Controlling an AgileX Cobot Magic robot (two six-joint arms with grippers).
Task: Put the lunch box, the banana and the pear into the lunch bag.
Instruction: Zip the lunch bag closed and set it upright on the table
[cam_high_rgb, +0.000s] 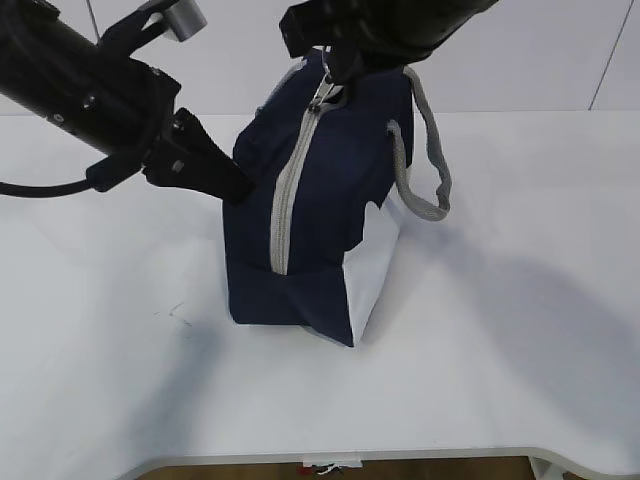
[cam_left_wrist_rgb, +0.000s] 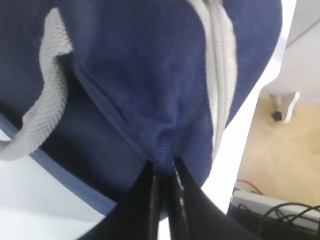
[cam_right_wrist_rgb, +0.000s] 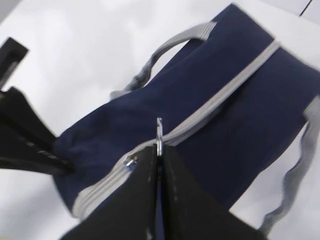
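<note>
The lunch bag (cam_high_rgb: 310, 230) stands on its end near the middle of the white worktop (cam_high_rgb: 520, 330), its grey zipper (cam_high_rgb: 288, 190) running up the side that faces us, closed only as far as the slider. The ring pull (cam_right_wrist_rgb: 159, 131) sits partway along that track, and the right pincer (cam_high_rgb: 335, 70) is clenched on it from above. The left pincer (cam_high_rgb: 232, 183) comes in from the left, clamped on a fold of the navy cloth beside the zipper. The bag is boxy, with a white panel low down and grey handles (cam_high_rgb: 425, 150) hanging on the far side. The zipper's line is what the pull must follow, I'd say.
</note>
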